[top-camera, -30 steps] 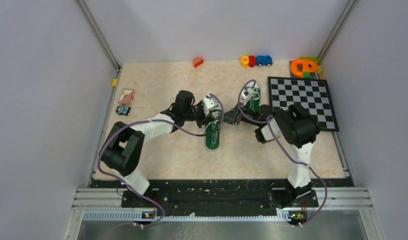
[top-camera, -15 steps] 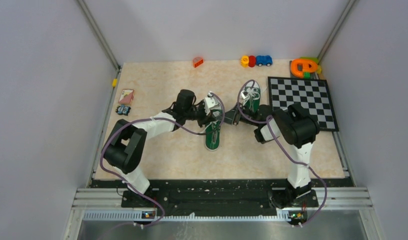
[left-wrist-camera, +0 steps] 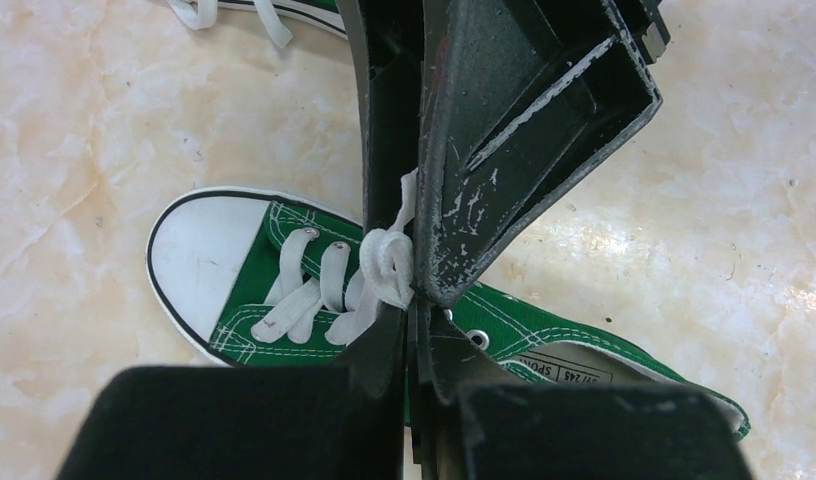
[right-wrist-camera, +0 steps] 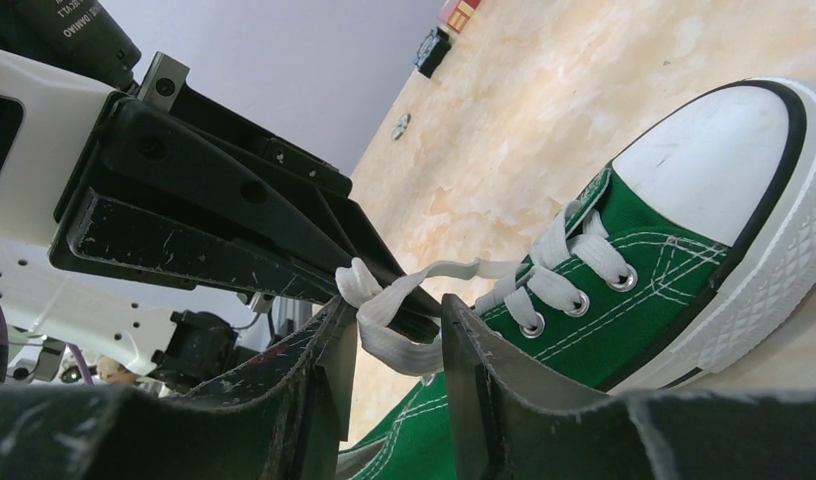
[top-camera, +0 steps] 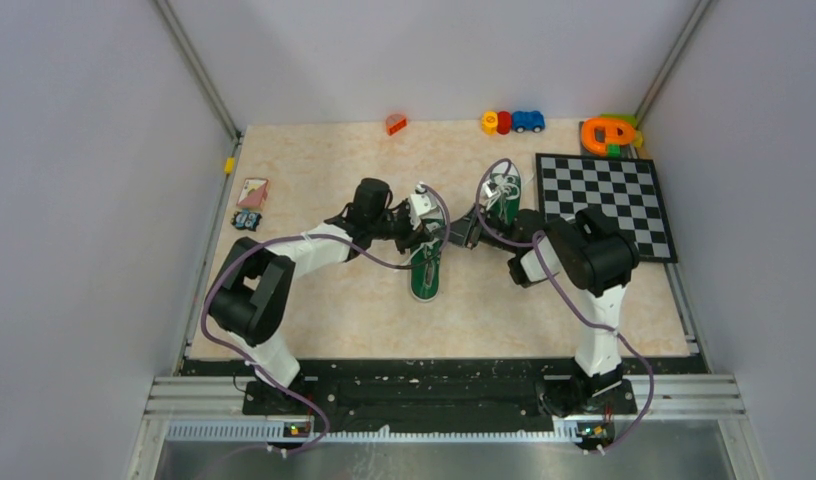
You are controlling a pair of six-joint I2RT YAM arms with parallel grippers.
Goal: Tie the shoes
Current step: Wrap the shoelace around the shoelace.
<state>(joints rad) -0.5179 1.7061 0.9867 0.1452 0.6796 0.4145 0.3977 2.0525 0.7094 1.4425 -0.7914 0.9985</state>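
Robotics lab cell: grey panel walls (top-camera: 84, 200), aluminium frame rails (top-camera: 196, 72), marbled tabletop (top-camera: 324, 300), scattered toys (top-camera: 527, 121).

Near shoe (top-camera: 425, 270) lies left of far shoe (top-camera: 502, 192) (chessboard (top-camera: 609, 205) farther right).

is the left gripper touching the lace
Touching: the left wrist view shows the left gripper pinching the lace, jaws shut on it.

**Even soft light, close parts blurred**

Bright, diffuse overhead light w/ no hard shadows. Top view is sharp, w/ faint arm shadows on the table (top-camera: 324, 300). Left wrist: glare patch on the marble right of the sneaker (left-wrist-camera: 284, 290); left fingers (left-wrist-camera: 379, 360) out of focus. Right wrist: right fingers (right-wrist-camera: 544, 400) soft, lace (right-wrist-camera: 384, 335) crisp, bkgd hazy.
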